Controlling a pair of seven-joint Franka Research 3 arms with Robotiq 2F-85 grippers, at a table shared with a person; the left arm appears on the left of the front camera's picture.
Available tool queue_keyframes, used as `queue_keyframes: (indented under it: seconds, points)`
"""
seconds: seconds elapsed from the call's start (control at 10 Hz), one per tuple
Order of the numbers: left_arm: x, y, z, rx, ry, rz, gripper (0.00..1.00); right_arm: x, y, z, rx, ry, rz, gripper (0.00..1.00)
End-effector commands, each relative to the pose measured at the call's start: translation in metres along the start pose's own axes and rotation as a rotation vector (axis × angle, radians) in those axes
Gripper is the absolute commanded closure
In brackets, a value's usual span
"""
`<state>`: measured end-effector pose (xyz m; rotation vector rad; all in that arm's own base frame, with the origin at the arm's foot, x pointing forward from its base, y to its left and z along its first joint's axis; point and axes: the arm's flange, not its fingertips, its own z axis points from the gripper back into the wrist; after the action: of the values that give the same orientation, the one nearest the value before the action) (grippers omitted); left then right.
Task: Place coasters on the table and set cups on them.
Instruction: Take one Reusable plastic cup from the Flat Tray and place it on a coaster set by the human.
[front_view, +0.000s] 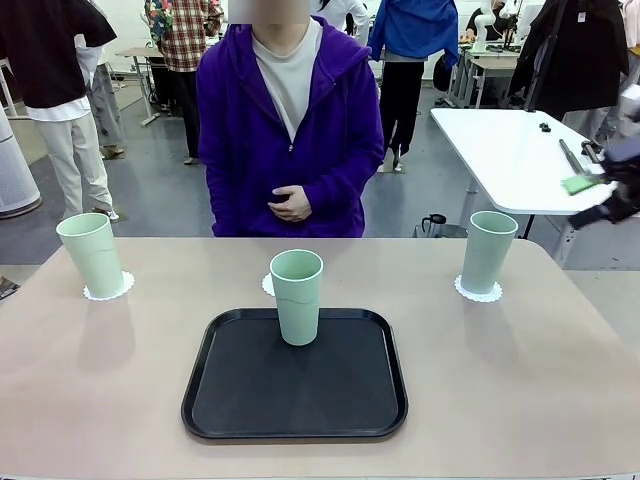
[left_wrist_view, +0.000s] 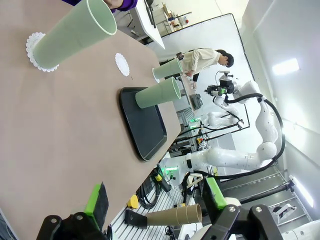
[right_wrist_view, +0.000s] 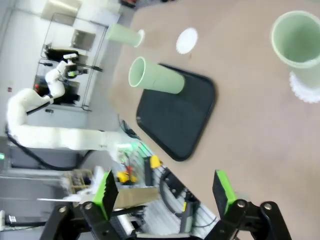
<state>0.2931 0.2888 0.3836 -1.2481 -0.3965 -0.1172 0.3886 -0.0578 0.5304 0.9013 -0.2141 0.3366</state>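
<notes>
Three mint-green cups stand on the table. The left cup rests on a coaster, and the right cup rests on another coaster. The middle cup stands on the black tray, with a bare coaster just behind it. My left gripper is open and holds nothing; it hangs over the table's left edge, near the cup on its coaster. My right gripper is also open and holds nothing, off the table's right side, near the right cup.
A person in a purple hoodie stands at the far side, one hand held at the waist. A white table stands behind at the right. The other arm shows beyond the tray.
</notes>
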Motion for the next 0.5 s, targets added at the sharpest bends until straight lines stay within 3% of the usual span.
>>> queue_keyframes:
  seconds: [0.0, 0.3, 0.4]
  points:
    - [-0.002, -0.002, 0.001, -0.002, -0.008, -0.004, 0.0, 0.025, 0.028, -0.048, -0.205, 0.116, 0.133, 0.0]
    - [-0.002, -0.002, 0.001, -0.002, -0.008, -0.004, 0.0, 0.054, 0.068, -0.119, -0.362, 0.218, 0.451, 0.0]
    - [-0.002, -0.002, 0.001, -0.002, -0.008, -0.004, 0.0, 0.054, 0.074, -0.134, -0.365, 0.263, 0.503, 0.0]
